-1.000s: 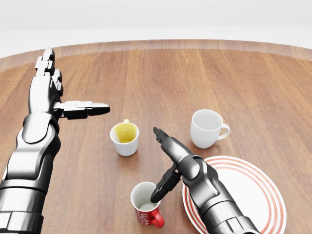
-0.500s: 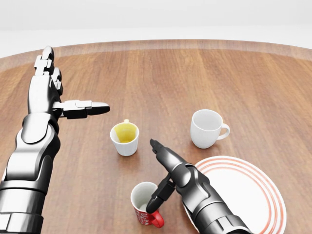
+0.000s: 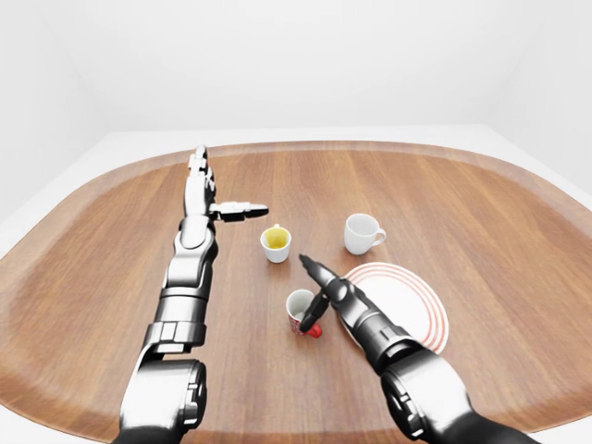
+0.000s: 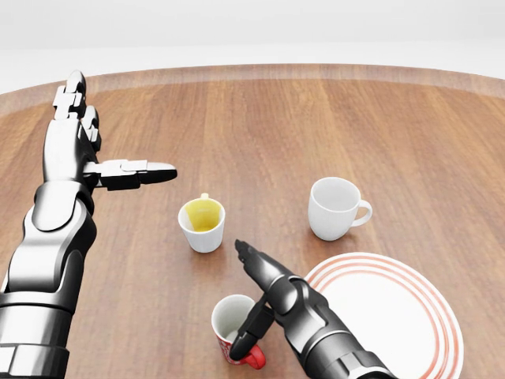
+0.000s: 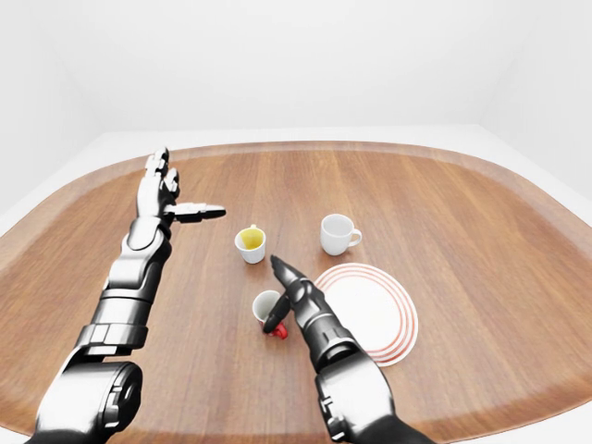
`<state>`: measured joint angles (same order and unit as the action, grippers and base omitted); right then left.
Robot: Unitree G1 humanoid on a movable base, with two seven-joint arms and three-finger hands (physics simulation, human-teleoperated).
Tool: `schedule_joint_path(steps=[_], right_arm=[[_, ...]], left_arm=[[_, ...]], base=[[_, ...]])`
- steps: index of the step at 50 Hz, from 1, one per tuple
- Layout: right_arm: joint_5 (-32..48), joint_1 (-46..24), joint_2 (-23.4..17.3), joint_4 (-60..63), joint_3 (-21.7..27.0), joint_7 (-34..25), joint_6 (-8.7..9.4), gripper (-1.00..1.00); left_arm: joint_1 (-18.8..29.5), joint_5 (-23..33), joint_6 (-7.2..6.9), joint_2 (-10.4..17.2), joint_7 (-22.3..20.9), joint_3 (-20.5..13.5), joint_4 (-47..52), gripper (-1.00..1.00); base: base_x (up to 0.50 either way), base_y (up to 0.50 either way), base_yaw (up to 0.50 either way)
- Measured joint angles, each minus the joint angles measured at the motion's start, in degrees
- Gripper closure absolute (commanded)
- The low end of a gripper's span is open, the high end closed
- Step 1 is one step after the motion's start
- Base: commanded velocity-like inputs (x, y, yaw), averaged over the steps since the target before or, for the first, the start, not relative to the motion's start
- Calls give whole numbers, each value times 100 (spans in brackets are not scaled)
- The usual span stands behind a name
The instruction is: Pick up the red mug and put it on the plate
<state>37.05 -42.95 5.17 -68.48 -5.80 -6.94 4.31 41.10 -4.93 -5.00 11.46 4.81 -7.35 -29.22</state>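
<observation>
Since a second ago the right hand (image 4: 251, 304) has slid leftward and down in the head view, off the plate's rim and onto the red mug's right side. Its fingers are spread, not pinching: one finger (image 4: 254, 264) points up toward the middle of the frame, and a lower one drops over the mug's rim near the handle. No closed hold shows yet.

The red mug (image 4: 234, 328) stands upright at the bottom centre of the head view, just left of the plate (image 4: 410, 316), on the wooden table (image 4: 260, 126). Its handle points down and right. It looks like glazed ceramic, so I judge it stiff, fairly light, slick and liable to chip; the handle or the rim wall seems the best place to hold it.

Further out, a yellow-lined cup (image 4: 202, 224) sits above the mug and a white cup (image 4: 335, 207) sits above the plate. The left hand (image 4: 87, 150) hovers in the upper left, spread and holding nothing.

Count: three cups (one red), one plate, two hands.
</observation>
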Motion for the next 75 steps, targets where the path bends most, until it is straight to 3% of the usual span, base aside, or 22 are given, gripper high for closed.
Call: schedule_joint_path(steps=[40,41,42,43,54,62,70,75], right_arm=[[321,-14,304,-418,-68,168,-36,-100],[325,-12,306,-422,-67,170,-38,-37],[331,-11,307,-425,-65,173,-41,40],[297,-42,315,-415,-9,74,-47,100],[342,-143,316,-413,-27,-32,-89,100],[916,-178,304,-421,7,-486,-269,100],[781,-137,282,-343,-69,-477,-194,100],[579,-97,254,-139,-94,-390,-44,100]], left_arm=[[-9,-33,0,9,-31,-10,-133,-100],[-7,-33,0,9,-31,-10,-141,-100],[-6,-33,0,9,-31,-10,-150,-100],[-5,-34,0,10,-32,-10,-159,-100],[-3,-38,0,9,-31,-7,-199,-100],[-21,-37,0,4,-28,-5,-189,-100],[-22,-35,0,5,-26,-5,-204,-100],[-17,-33,0,5,-23,-4,-205,-100]], base=[[0,0,0],[0,0,0],[0,0,0],[0,0,0],[0,0,0],[0,0,0],[0,0,0],[0,0,0]])
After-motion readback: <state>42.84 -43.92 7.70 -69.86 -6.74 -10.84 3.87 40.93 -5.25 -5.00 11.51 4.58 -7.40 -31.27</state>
